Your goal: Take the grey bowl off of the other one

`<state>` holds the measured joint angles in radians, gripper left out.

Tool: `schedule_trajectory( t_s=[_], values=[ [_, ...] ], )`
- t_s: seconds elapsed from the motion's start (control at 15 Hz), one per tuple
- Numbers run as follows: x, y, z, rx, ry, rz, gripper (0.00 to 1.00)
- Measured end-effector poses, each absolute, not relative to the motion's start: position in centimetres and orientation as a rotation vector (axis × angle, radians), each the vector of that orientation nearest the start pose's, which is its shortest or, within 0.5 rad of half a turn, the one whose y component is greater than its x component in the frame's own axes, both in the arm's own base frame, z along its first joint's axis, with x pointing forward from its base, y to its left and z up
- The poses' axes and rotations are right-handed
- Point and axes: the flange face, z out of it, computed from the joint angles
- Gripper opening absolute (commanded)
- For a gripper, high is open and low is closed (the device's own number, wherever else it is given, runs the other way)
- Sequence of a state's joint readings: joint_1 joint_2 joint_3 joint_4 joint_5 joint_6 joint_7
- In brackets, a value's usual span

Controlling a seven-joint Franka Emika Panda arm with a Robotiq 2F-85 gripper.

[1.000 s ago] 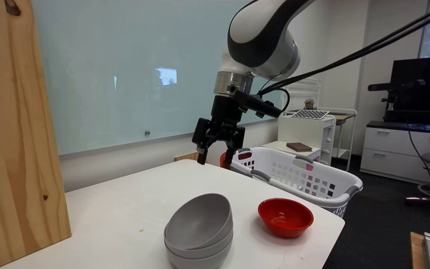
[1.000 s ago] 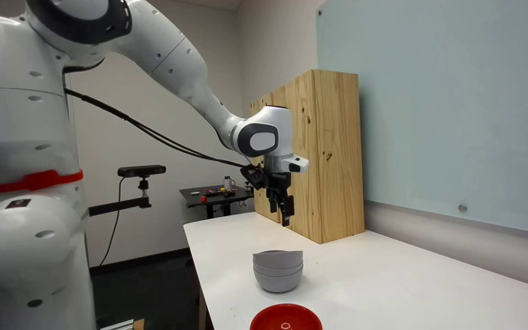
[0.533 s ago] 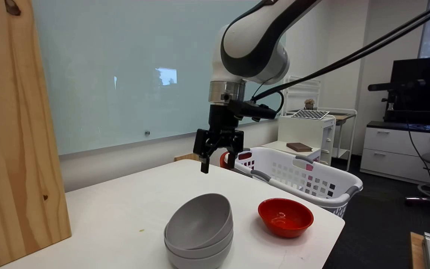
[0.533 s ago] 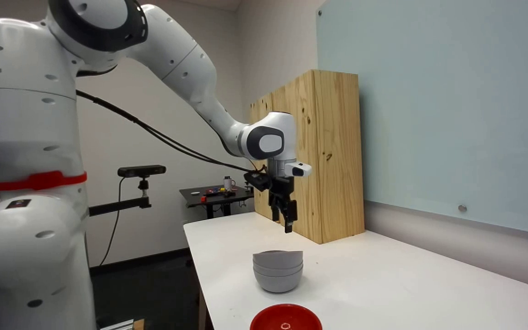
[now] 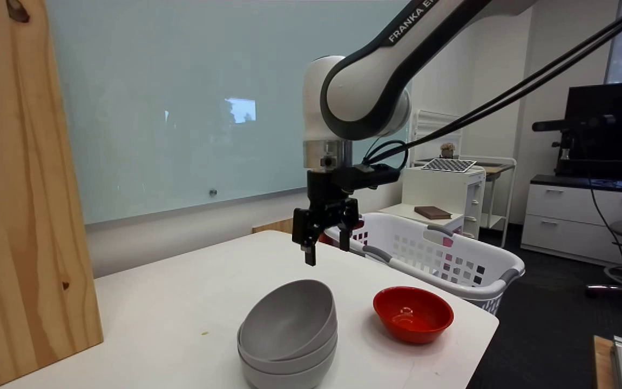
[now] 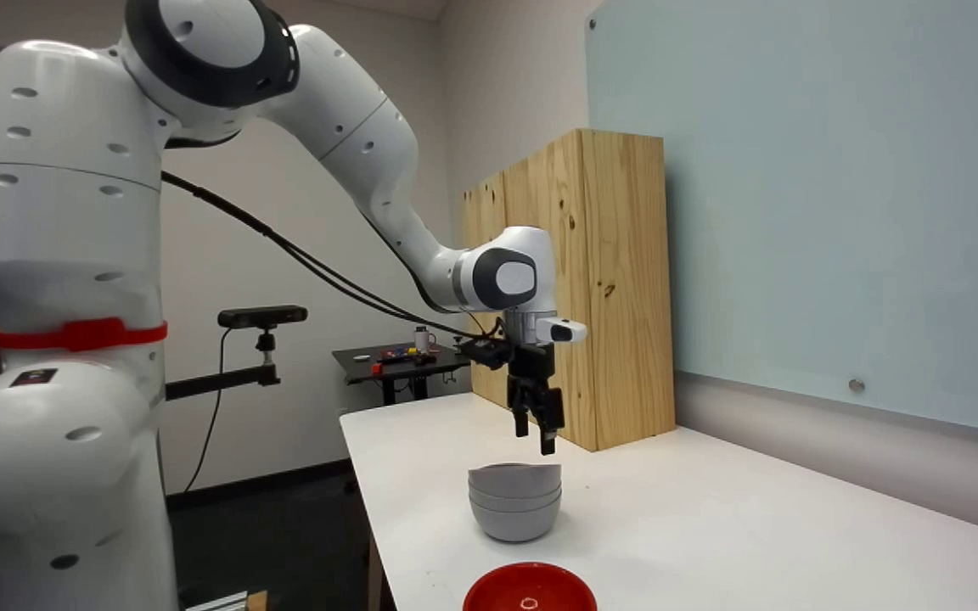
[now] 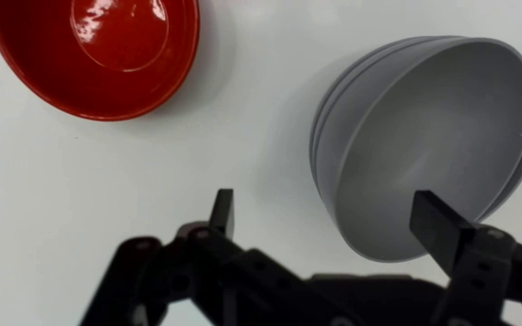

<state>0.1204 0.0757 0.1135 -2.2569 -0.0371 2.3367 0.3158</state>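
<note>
Your tool point(image 5: 327, 256), jaws apart above the bench point(image 5: 170, 308), tilted grey bowl point(image 5: 289, 320) inside two grey bowls point(image 5: 293, 379), red bowl point(image 5: 413, 316) right in an exterior view

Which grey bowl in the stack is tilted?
The top grey bowl: its rim slants steeply, while the middle bowl and bottom bowl beneath it sit roughly level.

Interior of the middle grey bowl point(image 5: 296, 366) mostly out of sight
</note>
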Motion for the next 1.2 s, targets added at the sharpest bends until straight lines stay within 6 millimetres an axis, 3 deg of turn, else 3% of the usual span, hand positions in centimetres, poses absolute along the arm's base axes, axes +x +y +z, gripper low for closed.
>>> schedule_trajectory(
  t_s=[0.47, 0.8, 1.2],
  values=[
    [51.8, 10.7, 32.4, -3.148, 0.151, 0.009, 1.00],
    [51.8, 9.2, 30.7, -3.163, 0.190, 0.052, 1.00],
    [51.3, 10.1, 29.1, -3.065, 0.163, 0.131, 1.00]
  ],
)
